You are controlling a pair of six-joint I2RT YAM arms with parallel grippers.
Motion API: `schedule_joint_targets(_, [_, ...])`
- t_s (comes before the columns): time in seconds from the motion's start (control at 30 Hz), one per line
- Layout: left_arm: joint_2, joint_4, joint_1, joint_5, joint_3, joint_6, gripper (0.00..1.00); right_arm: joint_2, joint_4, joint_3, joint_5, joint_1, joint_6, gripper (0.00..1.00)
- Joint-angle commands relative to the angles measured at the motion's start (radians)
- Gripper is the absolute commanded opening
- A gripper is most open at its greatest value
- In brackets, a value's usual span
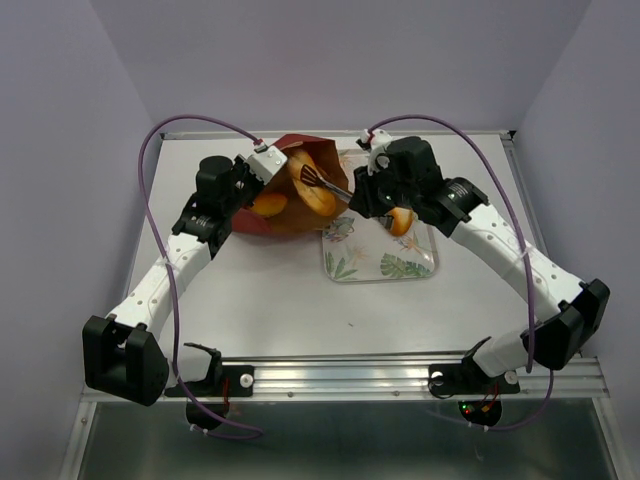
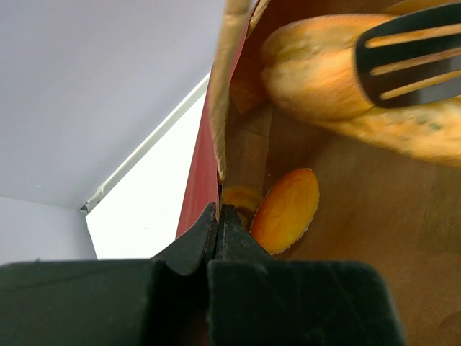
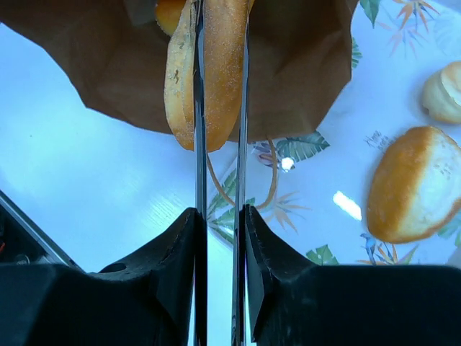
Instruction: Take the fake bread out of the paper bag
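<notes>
Right gripper (image 3: 220,216): fingers pressed onto the two arms of the tongs (image 2: 369,72). The blades run along a loaf (image 3: 223,65) and pinch it between them.
Left gripper (image 2: 220,216): fingers pressed together on the rim of the paper bag (image 3: 86,65), holding its mouth open.
Loaf: at the bag's mouth, with its near end past the rim, close to the edge of the tray (image 1: 350,262).
Bread in the bag: an oval piece (image 2: 287,209) lies on the brown floor. A smaller piece (image 2: 241,196) sits just behind it, beside the pinched wall.
Bread on the tray: an orange bun (image 3: 414,184) and a pale piece (image 3: 443,90), lying apart.
Handling, loaf: probably light and stiff, with a grainy crust that gives some grip. The thin, smooth blades touch little of it, so it may swivel or slide out.
Where to hold, loaf: across the narrow width near mid-length (an end grip invites tipping).
Handling, bag: thin paper that flexes and creases. The rim is the sound place to hold it.
Support: the bag and tray rest on the white table (image 1: 270,300).
</notes>
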Motion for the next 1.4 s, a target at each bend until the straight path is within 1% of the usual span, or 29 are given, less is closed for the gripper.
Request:
schedule_joint_targets(0.0, [-0.017, 0.053, 0.000, -0.016, 0.026, 0.018, 0.00, -0.088, -0.026, -0.043, 0.058, 0.009, -0.002, 0.01])
schedule_joint_targets(0.07, [-0.019, 0.052, 0.000, -0.024, 0.023, 0.027, 0.00, -0.142, -0.049, -0.048, 0.083, 0.009, 0.006, 0.01])
schedule_joint_targets(0.27, [-0.028, 0.041, 0.004, -0.044, 0.011, 0.054, 0.00, -0.269, -0.090, -0.060, 0.257, 0.009, 0.050, 0.01])
schedule_joint_targets(0.33, [-0.032, 0.039, 0.005, -0.044, 0.003, 0.058, 0.00, -0.303, -0.096, -0.071, 0.284, 0.009, 0.064, 0.01])
schedule_joint_targets(0.47, [-0.037, 0.038, 0.007, -0.045, -0.001, 0.061, 0.00, -0.329, -0.096, -0.099, 0.346, 0.009, 0.098, 0.01])
schedule_joint_targets(0.57, [-0.049, 0.035, 0.008, -0.053, -0.007, 0.074, 0.00, -0.336, -0.070, -0.131, 0.452, 0.009, 0.119, 0.01])
schedule_joint_targets(0.6, [-0.054, 0.026, 0.013, -0.053, -0.012, 0.082, 0.00, -0.323, -0.058, -0.152, 0.486, 0.009, 0.122, 0.01])
schedule_joint_targets(0.7, [-0.083, 0.004, 0.025, -0.053, -0.027, 0.087, 0.00, -0.271, 0.011, -0.183, 0.523, 0.009, 0.119, 0.01])
schedule_joint_targets(0.73, [-0.091, 0.001, 0.028, -0.053, -0.032, 0.087, 0.00, -0.254, 0.035, -0.189, 0.520, 0.009, 0.115, 0.01])
schedule_joint_targets(0.77, [-0.109, -0.007, 0.031, -0.053, -0.044, 0.087, 0.00, -0.235, 0.086, -0.197, 0.485, 0.009, 0.104, 0.01])
schedule_joint_targets(0.8, [-0.117, -0.010, 0.033, -0.053, -0.047, 0.085, 0.00, -0.189, 0.111, -0.197, 0.471, 0.009, 0.101, 0.01])
schedule_joint_targets(0.93, [-0.158, -0.016, 0.036, -0.049, -0.066, 0.082, 0.00, -0.087, 0.232, -0.214, 0.451, -0.009, 0.090, 0.01])
schedule_joint_targets(1.2, [-0.161, -0.013, 0.036, -0.033, -0.072, 0.076, 0.00, 0.063, 0.338, -0.243, 0.422, -0.038, 0.090, 0.01])
schedule_joint_targets(1.37, [-0.161, -0.013, 0.036, -0.026, -0.072, 0.081, 0.00, 0.088, 0.385, -0.303, 0.410, -0.060, 0.122, 0.01])
